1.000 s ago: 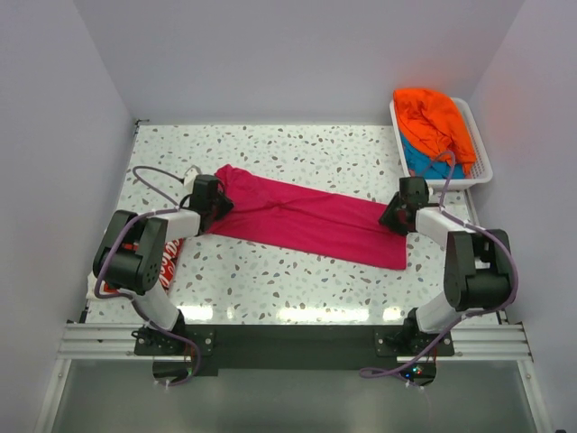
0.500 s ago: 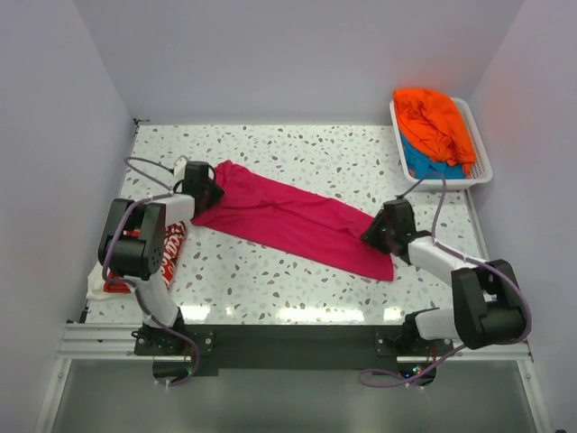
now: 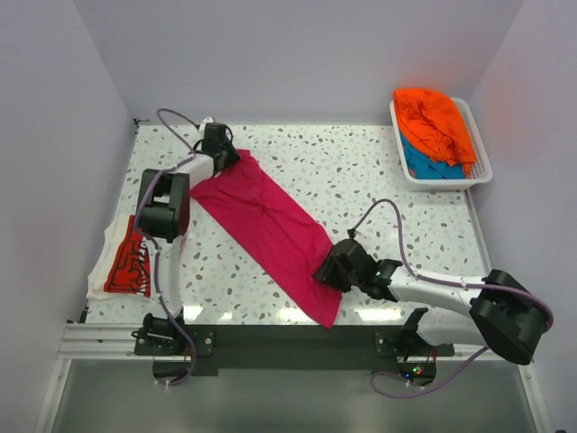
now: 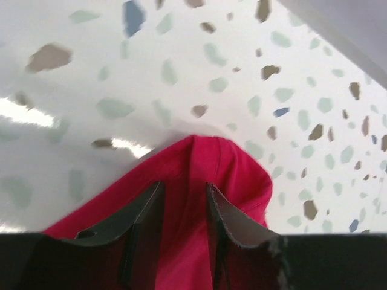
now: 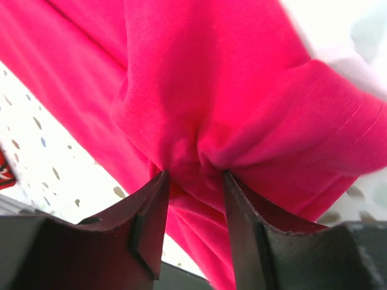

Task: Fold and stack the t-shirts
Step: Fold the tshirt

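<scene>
A magenta-pink t-shirt (image 3: 266, 225) lies folded into a long strip, stretched diagonally from the back left toward the front middle of the table. My left gripper (image 3: 227, 159) is partly open at its far corner (image 4: 199, 181), cloth bunched between the fingers (image 4: 233, 220). Near the front edge, my right gripper (image 3: 326, 271) is partly open at the strip's near end (image 5: 199, 121), and the fabric puckers between its fingers (image 5: 151, 211). A red t-shirt with white lettering (image 3: 133, 262) lies folded at the left edge. An orange t-shirt (image 3: 433, 117) rests on a teal-blue one (image 3: 424, 164) in the basket.
The white slatted basket (image 3: 480, 171) stands at the back right corner. Walls close in the table on the left, back and right. The black rail (image 3: 288, 338) runs along the front edge, with both arm bases on it.
The left gripper has carried its end of the pink shirt toward the back. The right gripper has swept its end from the right side to the front middle, turning the strip diagonal.
</scene>
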Robot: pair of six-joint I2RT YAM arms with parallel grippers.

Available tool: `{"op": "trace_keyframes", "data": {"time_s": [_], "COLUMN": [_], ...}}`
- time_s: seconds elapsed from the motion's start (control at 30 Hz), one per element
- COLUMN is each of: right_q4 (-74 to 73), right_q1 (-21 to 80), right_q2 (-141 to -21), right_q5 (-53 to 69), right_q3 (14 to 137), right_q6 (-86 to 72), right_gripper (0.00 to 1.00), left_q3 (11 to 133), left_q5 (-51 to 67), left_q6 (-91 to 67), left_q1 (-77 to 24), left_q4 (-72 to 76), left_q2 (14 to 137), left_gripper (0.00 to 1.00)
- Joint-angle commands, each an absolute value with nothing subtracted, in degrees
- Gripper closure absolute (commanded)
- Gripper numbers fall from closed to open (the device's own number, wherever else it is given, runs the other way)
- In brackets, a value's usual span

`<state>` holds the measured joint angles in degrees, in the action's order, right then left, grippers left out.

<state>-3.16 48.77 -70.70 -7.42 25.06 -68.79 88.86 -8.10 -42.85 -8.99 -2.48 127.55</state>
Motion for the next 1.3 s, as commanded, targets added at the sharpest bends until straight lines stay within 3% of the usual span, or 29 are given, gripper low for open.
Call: {"op": "trace_keyframes", "data": {"time_s": [0.0, 0.1, 0.2, 0.33, 0.43, 0.53, 0.57, 0.6, 0.67, 0.83, 1.27], "right_q4": [-13.8, -22.0, -25.7, -23.7, -23.8, -21.1, -18.7, -17.9, -16.4, -16.2, -18.6], "right_q1": [51.6, 51.3, 50.0, 49.5, 49.4, 49.5, 49.5, 49.5, 49.5, 49.6, 51.3], "right_q2": [-66.4, -61.8, -58.1, -61.8, -70.8, -77.0, -80.5, -81.9, -86.2, -92.5, -91.7], "right_q5": [-17.2, -25.3, -31.5, -31.2, -28.5, -25.3, -23.7, -22.8, -20.9, -13.0, -10.9], "right_q3": [28.5, 31.0, 34.0, 39.5, 47.2, 52.1, 53.4, 54.1, 56.4, 59.8, 51.0], "right_q6": [-74.6, -72.1, -64.6, -48.8, -36.2, -27.1, -22.4, -21.0, -16.9, -11.8, -21.6], "right_gripper": [0.55, 0.37, 0.24, 0.23, 0.23, 0.23, 0.23, 0.23, 0.23, 0.23, 0.27], "left_q3": [98.9, 103.6, 105.7, 109.5, 105.0, 98.4, 94.1, 91.3, 79.9, 60.4, 75.4], "left_q5": [-1.2, 3.8, 8.3, 10.4, 3.9, -7.4, -14.9, -17.7, -22.0, -25.4, -24.5], "left_q6": [-34.4, -32.6, -31.6, -30.3, -31.5, -38.2, -40.8, -45.9, -49.8, -57.5, -52.7], "left_q1": [-10.1, -10.2, -10.2, -10.2, -10.2, -10.2, -10.2, -10.3, -10.7, -13.6, -13.6], "left_q4": [-3.6, -2.4, 2.4, 3.1, 4.3, 0.1, -3.8, -8.0, -8.3, -5.8, -12.7], "left_q2": [134.5, 137.9, 137.9, 135.5, 127.0, 119.5, 114.8, 112.3, 104.5, 95.6, 116.0], "left_gripper": [0.62, 0.57, 0.46, 0.34, 0.31, 0.34, 0.39, 0.48, 0.57, 0.59, 0.59]}}
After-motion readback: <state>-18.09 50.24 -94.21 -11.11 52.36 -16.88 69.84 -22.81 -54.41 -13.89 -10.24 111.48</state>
